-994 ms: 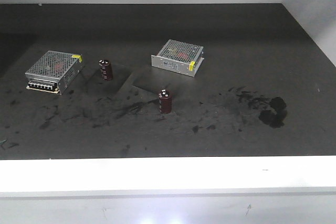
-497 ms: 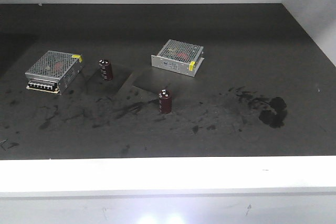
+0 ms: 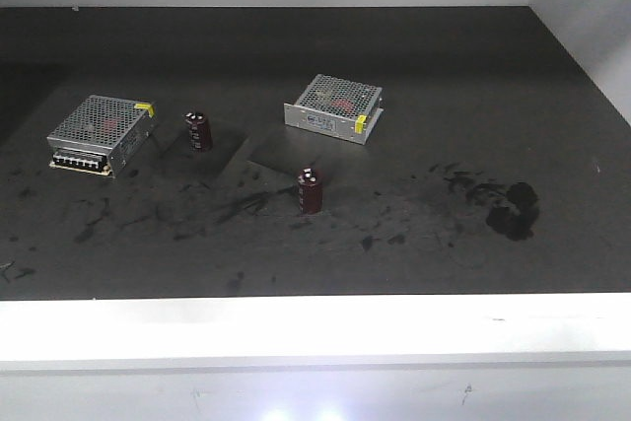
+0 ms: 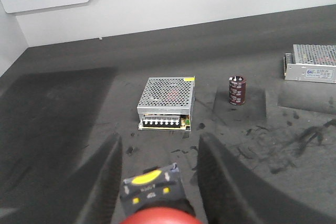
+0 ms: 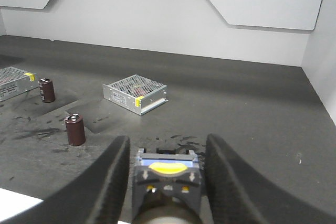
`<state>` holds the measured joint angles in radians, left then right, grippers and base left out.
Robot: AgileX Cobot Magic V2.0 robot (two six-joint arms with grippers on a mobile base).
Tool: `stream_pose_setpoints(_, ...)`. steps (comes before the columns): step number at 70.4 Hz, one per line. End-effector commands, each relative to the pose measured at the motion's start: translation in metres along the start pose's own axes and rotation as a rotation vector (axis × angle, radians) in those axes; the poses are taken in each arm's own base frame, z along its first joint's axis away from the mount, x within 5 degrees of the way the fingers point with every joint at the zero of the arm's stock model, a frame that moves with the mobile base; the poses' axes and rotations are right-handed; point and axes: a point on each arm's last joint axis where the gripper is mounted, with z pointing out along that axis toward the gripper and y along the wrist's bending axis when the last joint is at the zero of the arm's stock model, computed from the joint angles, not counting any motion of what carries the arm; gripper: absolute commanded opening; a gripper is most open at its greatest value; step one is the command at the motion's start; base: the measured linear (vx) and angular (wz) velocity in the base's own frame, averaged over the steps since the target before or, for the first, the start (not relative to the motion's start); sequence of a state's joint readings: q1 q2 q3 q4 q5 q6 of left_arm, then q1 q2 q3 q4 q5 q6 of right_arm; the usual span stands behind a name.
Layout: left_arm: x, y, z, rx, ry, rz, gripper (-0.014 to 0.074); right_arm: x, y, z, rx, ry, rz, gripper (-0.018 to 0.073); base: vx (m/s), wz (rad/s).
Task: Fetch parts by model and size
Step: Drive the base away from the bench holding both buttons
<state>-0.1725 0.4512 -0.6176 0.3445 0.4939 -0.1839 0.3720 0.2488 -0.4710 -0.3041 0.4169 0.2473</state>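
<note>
Two hands each hold one part. The left hand (image 4: 160, 145) is clamped on the red-capped mushroom push-button switch (image 4: 157, 214). The right hand (image 5: 168, 142) grips the yellow push-button switch with dark base and blue terminals (image 5: 167, 174). Silver perforated-metal boxes (image 3: 102, 132) and maroon cylindrical capacitors (image 3: 311, 190) sit on the dark tabletop (image 3: 444, 66).
</note>
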Motion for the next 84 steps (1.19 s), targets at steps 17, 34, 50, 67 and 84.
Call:
stream_pose_setpoints(17, -0.0133, 0.0006, -0.0028, 0.005, -0.087, -0.001, -0.0006, -0.0155, 0.0007, -0.0017, -0.009, -0.100, -0.023, -0.0005, 0.00, 0.00)
stream_pose_setpoints(34, -0.0133, 0.0006, -0.0028, 0.005, -0.087, -0.001, -0.0006, -0.0155, 0.0007, -0.0017, -0.009, -0.100, -0.023, -0.0005, 0.00, 0.00)
stream_pose_setpoints(50, -0.0132, 0.0005, -0.0020, 0.005, -0.084, 0.000, -0.0006, -0.0155, 0.0007, -0.0017, -0.009, -0.100, -0.023, -0.0005, -0.04, 0.04)
stream_pose_setpoints(67, -0.0132, 0.0005, -0.0020, 0.005, -0.084, 0.000, -0.0006, -0.0155, 0.0007, -0.0017, -0.009, -0.100, -0.023, -0.0005, -0.16, 0.23)
stream_pose_setpoints(84, -0.0132, 0.0005, -0.0020, 0.005, -0.084, 0.000, -0.0006, -0.0155, 0.0007, -0.0017, -0.009, -0.100, -0.023, -0.0005, -0.21, 0.41)
